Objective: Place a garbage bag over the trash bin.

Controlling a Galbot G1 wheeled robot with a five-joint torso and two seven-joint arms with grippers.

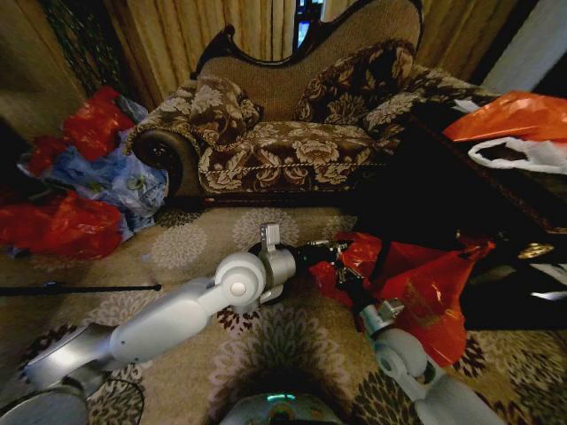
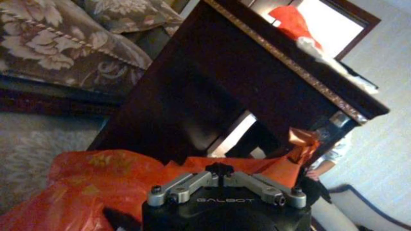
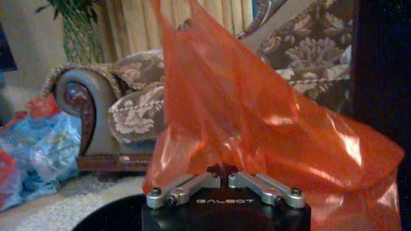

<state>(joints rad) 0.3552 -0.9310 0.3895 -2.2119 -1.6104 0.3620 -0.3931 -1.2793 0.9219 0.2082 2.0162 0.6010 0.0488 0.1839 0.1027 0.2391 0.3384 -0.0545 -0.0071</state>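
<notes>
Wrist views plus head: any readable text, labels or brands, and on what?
"GALBOT": on the left gripper housing, left wrist view, behind the garbage bag.
"GALBOT": on the right gripper housing, right wrist view.
Blue bags beside the sofa: possible printing, too blurred to read.
Nothing else legible.

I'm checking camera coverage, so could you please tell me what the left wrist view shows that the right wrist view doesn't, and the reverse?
Left wrist view alone: the dark wooden table with a red bag on top, and the left hand shut on the garbage bag.

Right wrist view alone: the sofa's scrolled armrest, the curtains, blue bags on the floor, and the right hand shut on the bag's upright sheet.

Shared: the garbage bag and the floral sofa.
</notes>
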